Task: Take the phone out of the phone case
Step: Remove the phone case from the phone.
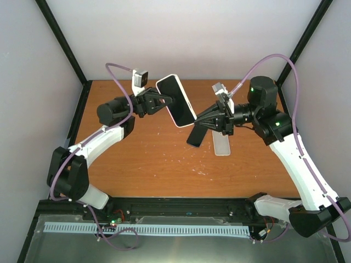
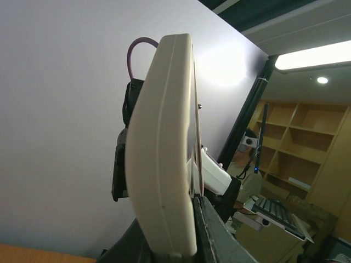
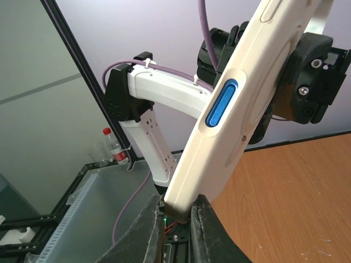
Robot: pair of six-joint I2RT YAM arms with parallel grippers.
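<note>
**A:** Left gripper (image 1: pixel 160 101) is clenched on one long side of the phone case (image 3: pixel 241 109), which sits edge-on between its fingers. Right gripper (image 3: pixel 178 219) is clamped on one end, down at a corner.

**B:** Where's the phone?

**A:** The phone (image 1: pixel 176 104) is in the case, spanning the gap between the two grippers with its screen tilted up at the top camera. The whole thing is in the air above the table (image 1: pixel 137 164). I can't tell if any edge has lifted out yet.

**B:** Failure modes?

**A:** Three, I'd say:
1. Both pinches look to go across screen and back. That squeezes phone and case together, so pulling apart may drag both instead of peeling the rim.
2. The right grip is only on a corner of a smooth shell, so it could slip off under load.
3. If the phone pops free suddenly, nothing holds it alone and it drops to the table below the grippers.

**B:** Twist?

**A:** Any opposing wrist roll bends the glass.
</note>
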